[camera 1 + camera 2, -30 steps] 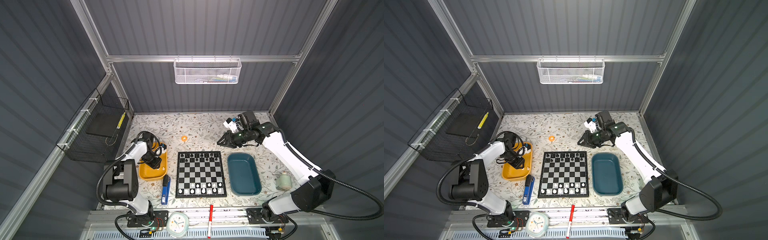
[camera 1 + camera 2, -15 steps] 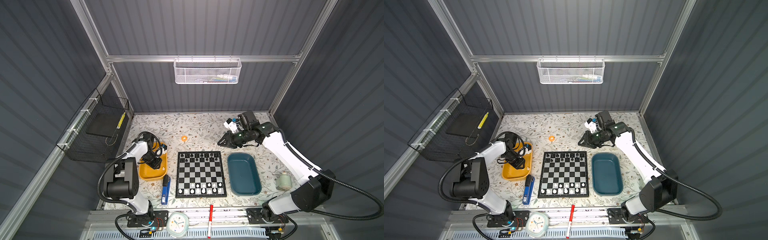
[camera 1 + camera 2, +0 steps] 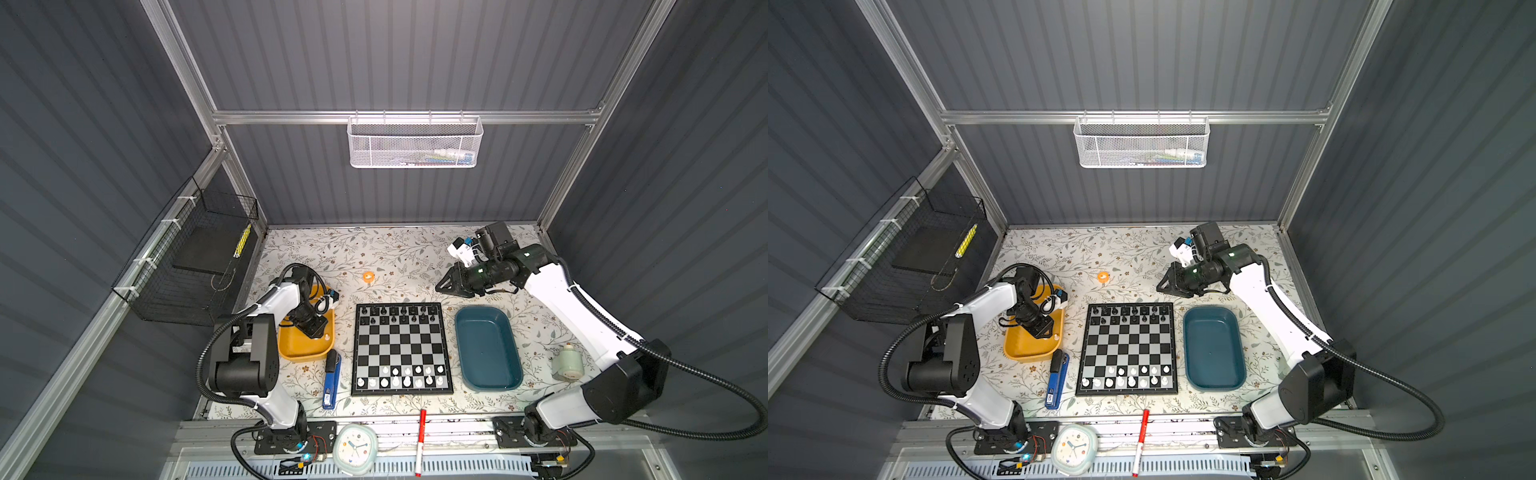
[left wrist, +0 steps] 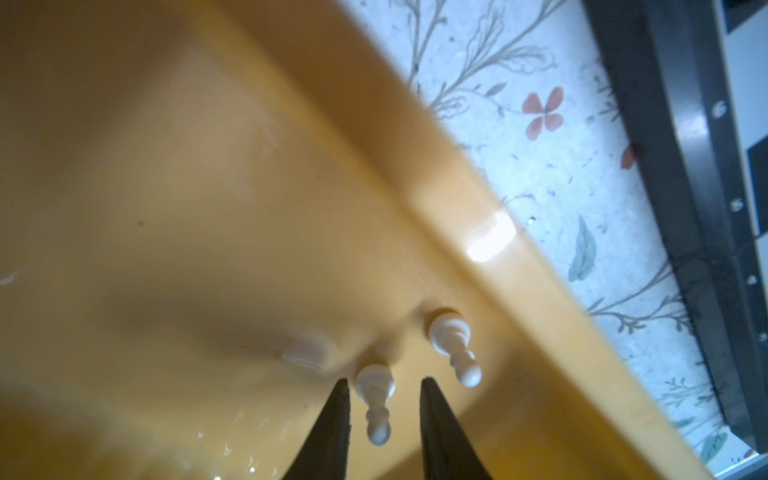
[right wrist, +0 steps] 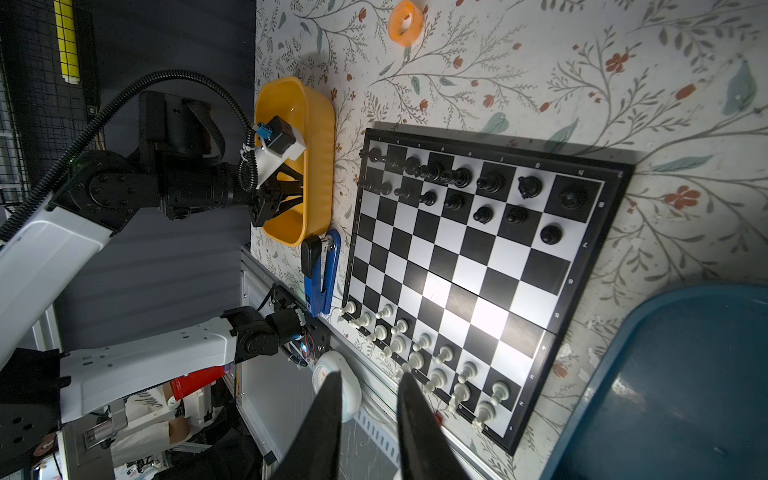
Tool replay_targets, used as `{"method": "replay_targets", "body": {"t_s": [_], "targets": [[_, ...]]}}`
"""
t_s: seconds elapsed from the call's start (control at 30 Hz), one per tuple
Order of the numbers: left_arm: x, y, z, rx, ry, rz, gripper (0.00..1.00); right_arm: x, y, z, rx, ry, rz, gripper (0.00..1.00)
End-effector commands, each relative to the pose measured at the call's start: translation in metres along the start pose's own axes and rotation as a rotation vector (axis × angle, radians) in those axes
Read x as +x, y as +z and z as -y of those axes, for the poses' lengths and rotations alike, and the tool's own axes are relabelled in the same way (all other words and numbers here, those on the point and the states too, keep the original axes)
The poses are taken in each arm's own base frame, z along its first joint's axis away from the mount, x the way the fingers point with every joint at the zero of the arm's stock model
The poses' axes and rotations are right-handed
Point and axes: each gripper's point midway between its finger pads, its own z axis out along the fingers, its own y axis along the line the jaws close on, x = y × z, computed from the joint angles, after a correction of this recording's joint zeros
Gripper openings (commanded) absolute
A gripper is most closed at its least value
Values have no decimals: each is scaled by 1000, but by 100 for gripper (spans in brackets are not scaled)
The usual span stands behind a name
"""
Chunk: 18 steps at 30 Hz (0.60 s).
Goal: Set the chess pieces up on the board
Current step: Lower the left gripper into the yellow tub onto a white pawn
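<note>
While the left fingers are reaching down into the yellow tray near the left edge of the bench, they are standing narrowly apart on either side of a white pawn on the tray floor, with a gap showing beside one finger, so not clamping it; a second white pawn is sitting just beside it, near the tray wall; the board, black and silvery squares in a thin black frame, is lying flat mid-bench toward the near edge, between the yellow tray and the teal tray; glossy black pieces are lining its two far rows; white pieces are standing in its two near rows, leaving bare squares at the end nearer the yellow tray; the four middle rows are lying open; a blue stapler is lying just beside the board's left side; the right fingers are hovering beyond the board's far right corner, narrowly apart and holding nothing.
</note>
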Motion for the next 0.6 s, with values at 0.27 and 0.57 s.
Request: {"method": "replay_targets", "body": {"t_s": [0.27, 0.57], "targets": [[10, 6, 5, 11, -12, -42, 31, 1, -2, -4, -7, -27, 9, 27], [9, 6, 2, 2, 0, -39, 27, 0, -1, -2, -5, -24, 7, 27]]}}
